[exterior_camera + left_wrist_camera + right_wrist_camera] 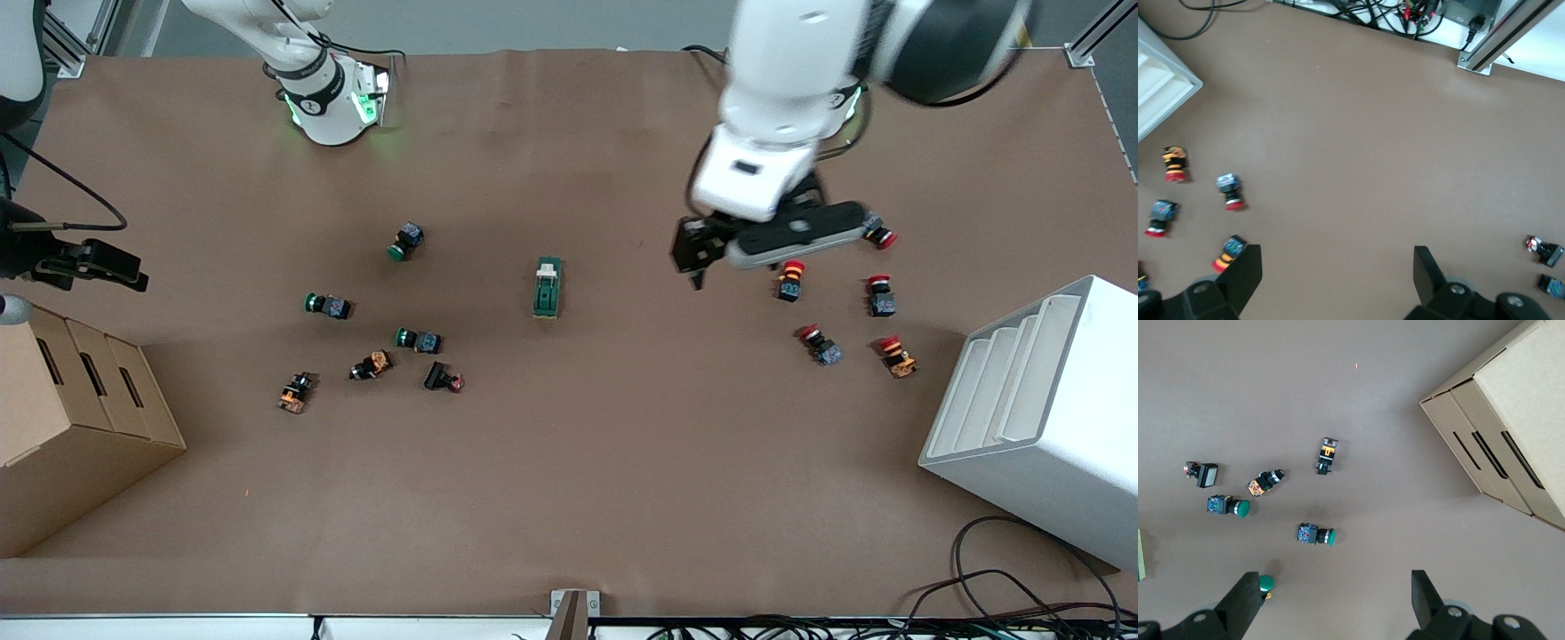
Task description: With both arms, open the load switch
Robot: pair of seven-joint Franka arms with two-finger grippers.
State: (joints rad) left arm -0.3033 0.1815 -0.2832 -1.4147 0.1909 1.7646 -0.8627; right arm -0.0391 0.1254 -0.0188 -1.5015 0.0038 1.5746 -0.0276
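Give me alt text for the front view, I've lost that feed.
A green load switch lies untouched mid-table. The left gripper, fingers open, hangs over bare table between the switch and a cluster of red push buttons. The right gripper waits above the cardboard box.

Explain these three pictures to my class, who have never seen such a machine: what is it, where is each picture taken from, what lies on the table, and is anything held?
Two white robot arms work at a brown table. The large picture looks down from a high camera facing them; the other two come from cameras on the arms' wrists. The left gripper hangs open over the table near some red-capped push buttons. The right gripper is open above the cardboard box, near the green-capped push buttons. Neither holds anything. The dark green load switch lies untouched mid-table between both button groups. A white rack stands at the left arm's end.
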